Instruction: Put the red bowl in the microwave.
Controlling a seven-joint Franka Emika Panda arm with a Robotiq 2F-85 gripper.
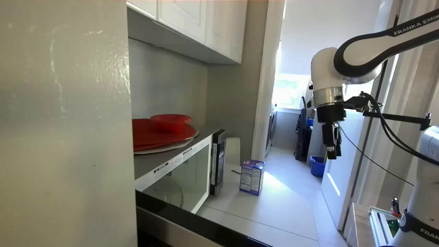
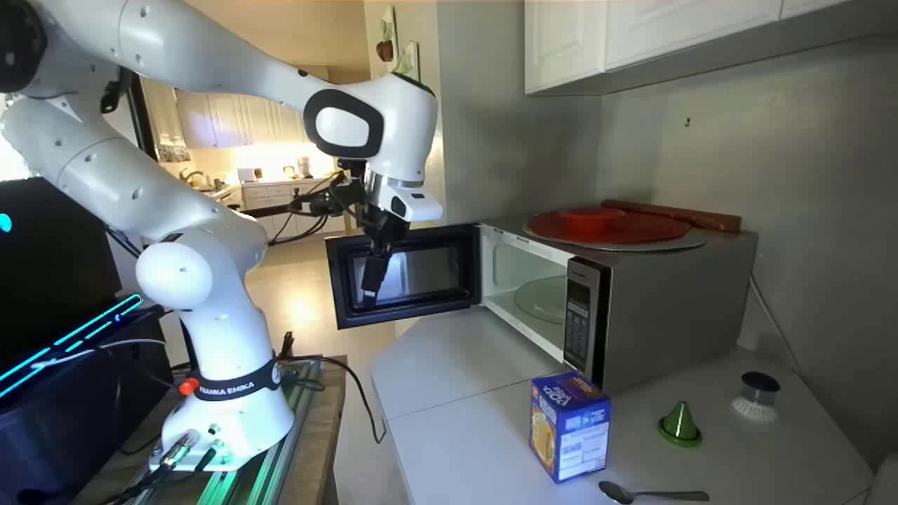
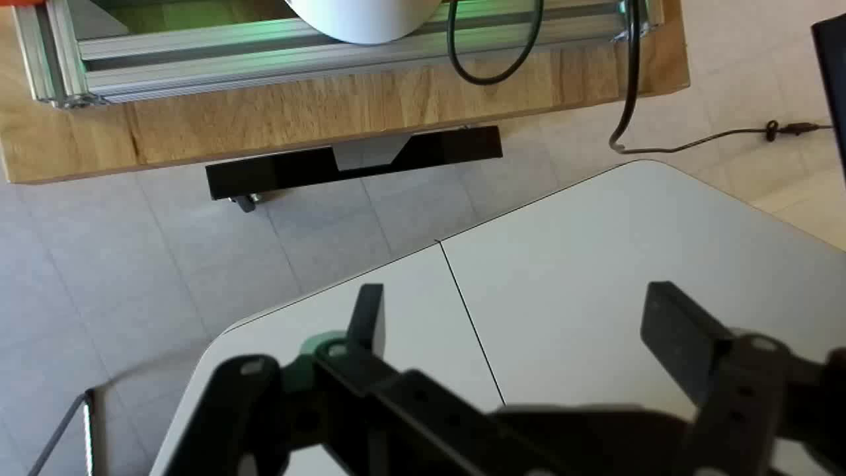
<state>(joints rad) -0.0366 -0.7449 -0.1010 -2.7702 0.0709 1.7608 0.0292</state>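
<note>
The small red bowl (image 1: pixel 171 123) sits on a wide flat red dish on top of the microwave (image 1: pixel 185 153). The bowl (image 2: pixel 593 220) and the microwave (image 2: pixel 677 315) show in both exterior views. The microwave door (image 2: pixel 335 284) stands swung wide open, and a glass turntable (image 2: pixel 544 298) shows inside. My gripper (image 1: pixel 332 154) hangs pointing down, apart from the bowl. In an exterior view the gripper (image 2: pixel 370 294) overlaps the open door. In the wrist view the gripper (image 3: pixel 515 291) is open with nothing between its fingers. The bowl and microwave are out of the wrist view.
A blue box (image 2: pixel 570 426) stands in front of the microwave on the white table (image 2: pixel 449 365). A spoon (image 2: pixel 652 494), a green cone (image 2: pixel 680 423) and a brush (image 2: pixel 759 394) are nearby. A reddish-brown roll (image 2: pixel 701 219) lies behind the dish. White cabinets (image 1: pixel 185 17) hang above.
</note>
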